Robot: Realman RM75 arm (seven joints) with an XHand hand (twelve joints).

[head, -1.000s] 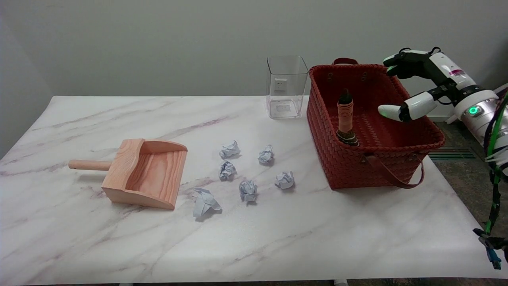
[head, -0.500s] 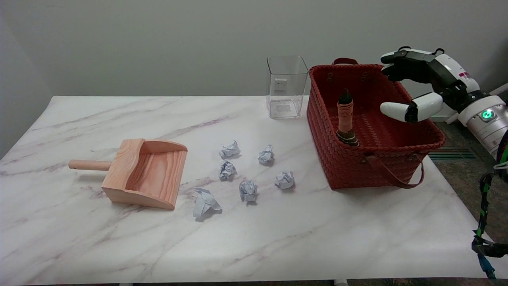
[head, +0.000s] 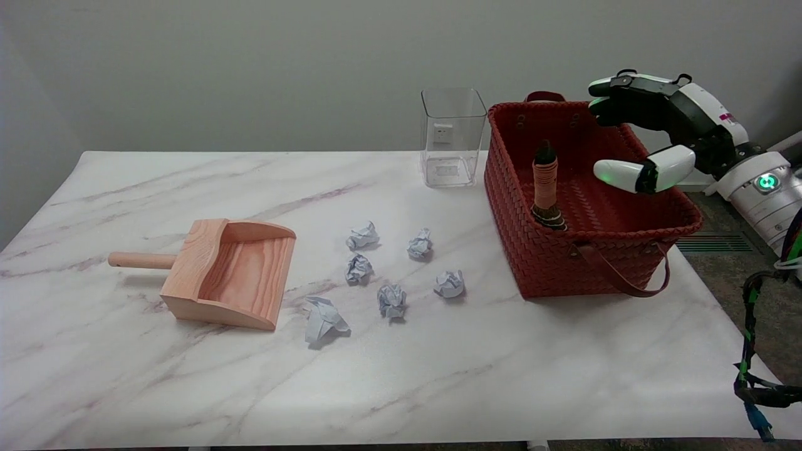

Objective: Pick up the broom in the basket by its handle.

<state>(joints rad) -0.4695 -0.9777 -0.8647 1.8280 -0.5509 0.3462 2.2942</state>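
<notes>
A red woven basket (head: pixel 539 263) stands on the right of the marble table. Inside it a small broom (head: pixel 545 185) stands upright near the front left wall, its orange-wound handle pointing up and its dark bristles at the basket floor. My right hand (head: pixel 651 131) hovers over the basket's right side, level with the rim, fingers spread apart toward the left, holding nothing. It is well to the right of the broom handle and does not touch it.
A clear square glass container (head: pixel 452 138) stands just left of the basket. Several crumpled paper balls (head: pixel 391 299) lie in the table's middle. A wooden dustpan (head: pixel 229 272) sits at the left. The basket's brown strap (head: pixel 620 275) hangs over its front.
My right hand has shifted slightly left and up over the basket's right side, and the forearm has shifted slightly right. The broom and basket have not moved.
</notes>
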